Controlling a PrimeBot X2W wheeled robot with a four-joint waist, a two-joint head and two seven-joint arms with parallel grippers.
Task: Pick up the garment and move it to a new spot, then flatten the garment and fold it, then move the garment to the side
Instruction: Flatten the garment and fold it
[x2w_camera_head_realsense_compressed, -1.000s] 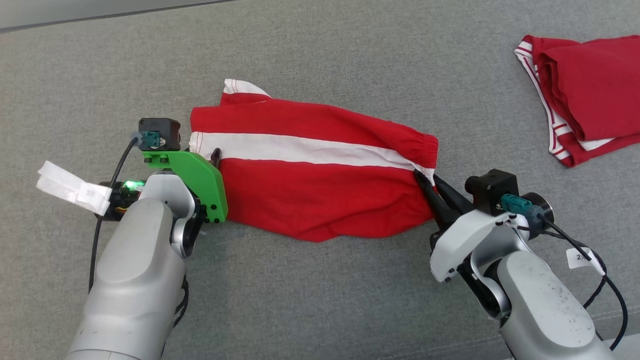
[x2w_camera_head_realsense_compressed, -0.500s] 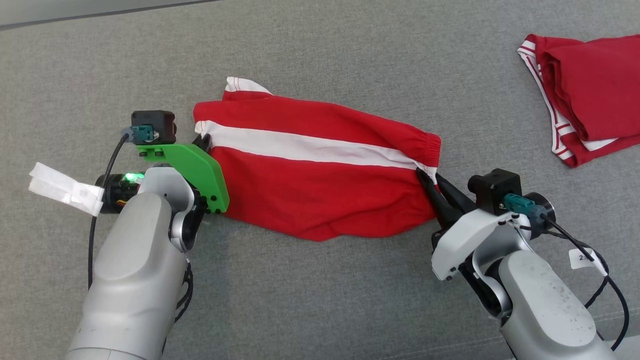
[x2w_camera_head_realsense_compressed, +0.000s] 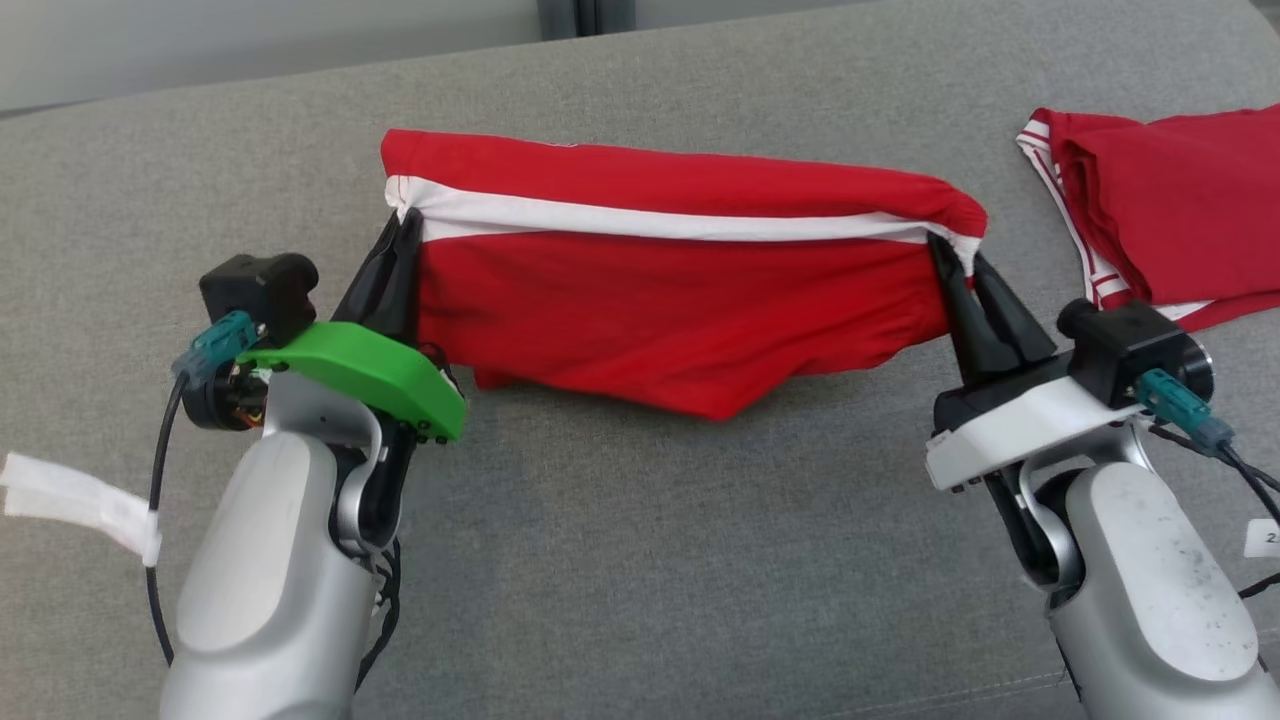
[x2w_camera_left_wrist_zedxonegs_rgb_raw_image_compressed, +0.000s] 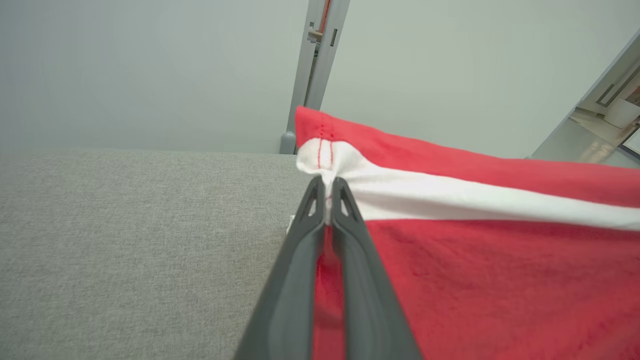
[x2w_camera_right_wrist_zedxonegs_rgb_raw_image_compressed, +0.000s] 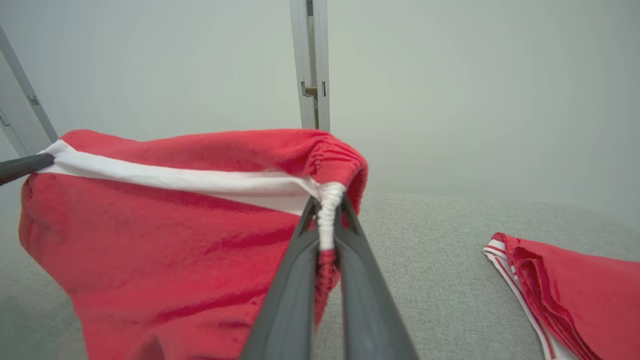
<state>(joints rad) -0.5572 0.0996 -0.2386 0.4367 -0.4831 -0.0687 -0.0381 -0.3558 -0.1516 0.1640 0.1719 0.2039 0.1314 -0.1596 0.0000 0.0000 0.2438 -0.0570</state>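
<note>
Red and white cloth sits pinched between the closed fingers of the left tool (x2w_camera_head_realsense_compressed: 403, 228), which a second ago stood parted beside the hem and now clamps the white stripe at that end of the garment (x2w_camera_head_realsense_compressed: 660, 300). The right tool (x2w_camera_head_realsense_compressed: 955, 255) keeps its clench on the gathered waistband at the other end, as before. Both tools have risen: the garment, earlier lying flat, now hangs stretched between them. The stripe runs near its top edge and the red body sags below to a low point near the middle; whether that point touches the surface beneath I cannot tell. The head camera has also tipped up, so the far edge and the wall come into the head view. Outward from the tools, a green plate (x2w_camera_head_realsense_compressed: 370, 370) sits on the left wrist and a white tape tag (x2w_camera_head_realsense_compressed: 70, 500) hangs from its cable. Below lies a grey woven surface (x2w_camera_head_realsense_compressed: 640, 560) with a seam at the lower right. A second red garment (x2w_camera_head_realsense_compressed: 1170, 210) with white-striped edging lies folded on it, well apart to the right. Behind the surface stands a pale grey-green wall (x2w_camera_right_wrist_zedxonegs_rgb_raw_image_compressed: 450, 100) with an upright grey post (x2w_camera_right_wrist_zedxonegs_rgb_raw_image_compressed: 310, 65) carrying a hinge. The left wrist view shows an opening (x2w_camera_left_wrist_zedxonegs_rgb_raw_image_compressed: 610, 120) to another room at its far right edge.
</note>
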